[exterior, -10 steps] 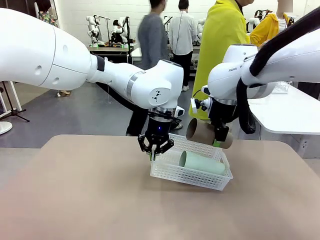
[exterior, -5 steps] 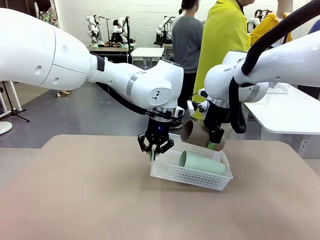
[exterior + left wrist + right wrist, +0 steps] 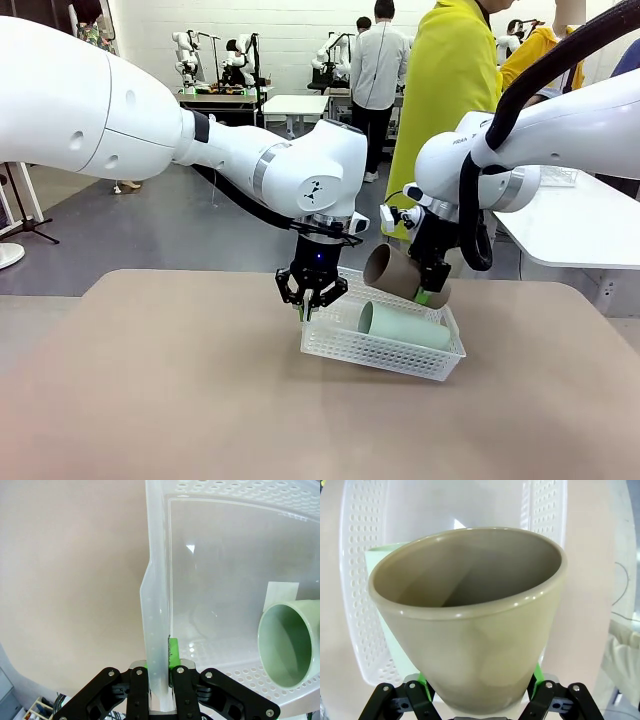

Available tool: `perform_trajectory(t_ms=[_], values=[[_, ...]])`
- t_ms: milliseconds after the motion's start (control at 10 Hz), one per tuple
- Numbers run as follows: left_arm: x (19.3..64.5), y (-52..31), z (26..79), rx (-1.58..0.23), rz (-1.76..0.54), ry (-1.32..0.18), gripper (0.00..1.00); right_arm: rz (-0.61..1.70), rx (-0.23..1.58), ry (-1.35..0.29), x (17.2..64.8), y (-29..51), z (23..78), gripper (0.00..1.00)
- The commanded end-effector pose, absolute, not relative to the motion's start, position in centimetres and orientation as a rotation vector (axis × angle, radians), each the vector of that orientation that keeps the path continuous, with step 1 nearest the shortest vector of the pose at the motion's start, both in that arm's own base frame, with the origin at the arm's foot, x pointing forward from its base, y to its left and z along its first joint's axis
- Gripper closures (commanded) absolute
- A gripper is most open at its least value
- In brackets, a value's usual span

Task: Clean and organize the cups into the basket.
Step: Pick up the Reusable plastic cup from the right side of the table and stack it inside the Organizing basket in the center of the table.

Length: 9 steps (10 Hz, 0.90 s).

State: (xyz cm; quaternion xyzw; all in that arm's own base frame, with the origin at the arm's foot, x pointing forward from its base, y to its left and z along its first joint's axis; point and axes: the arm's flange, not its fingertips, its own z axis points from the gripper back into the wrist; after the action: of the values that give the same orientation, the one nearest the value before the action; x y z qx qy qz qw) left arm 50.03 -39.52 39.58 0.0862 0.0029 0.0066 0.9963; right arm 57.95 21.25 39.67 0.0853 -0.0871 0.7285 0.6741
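Observation:
In the front view a white lattice basket [image 3: 372, 352] sits mid-table with a pale mint cup [image 3: 404, 326] lying on its side inside. My left gripper [image 3: 311, 304] is shut on the basket's left rim. The left wrist view has that thin wall [image 3: 156, 630] pinched between the green pads, and the mint cup's mouth [image 3: 288, 645] at right. My right gripper [image 3: 424, 286] is shut on a brown cup [image 3: 396, 272], held tilted just above the basket's far side with its mouth toward the left. In the right wrist view the brown cup [image 3: 470, 615] sits between the fingers above the basket [image 3: 357, 585] and the mint cup [image 3: 379, 560].
Bare tan tabletop [image 3: 150, 380] lies left of and in front of the basket. A person in a yellow top [image 3: 445, 90] stands behind the table's far edge, and a white side table [image 3: 570, 225] is at right. Other people stand farther back.
My right gripper has carried the brown cup slightly left and lower toward the basket, tipping it more steeply. The left gripper and basket have stayed put.

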Motion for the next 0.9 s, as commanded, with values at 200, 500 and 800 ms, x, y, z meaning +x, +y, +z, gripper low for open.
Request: perform_trajectory(t_ms=[200, 500, 800], values=[[49.8, -39.2, 39.5, 0.159, 0.010, 0.001, 1.00, 1.644, 0.246, -0.221, 59.0, 21.4, 37.6, 0.17], [49.8, -39.2, 39.5, 0.159, 0.010, 0.001, 1.00, 1.641, 0.258, -0.198, 59.5, 21.5, 36.5, 0.17], [49.8, -39.2, 39.5, 0.159, 0.010, 0.001, 1.00, 1.648, 0.264, -0.203, 59.4, 21.5, 36.6, 0.00]])
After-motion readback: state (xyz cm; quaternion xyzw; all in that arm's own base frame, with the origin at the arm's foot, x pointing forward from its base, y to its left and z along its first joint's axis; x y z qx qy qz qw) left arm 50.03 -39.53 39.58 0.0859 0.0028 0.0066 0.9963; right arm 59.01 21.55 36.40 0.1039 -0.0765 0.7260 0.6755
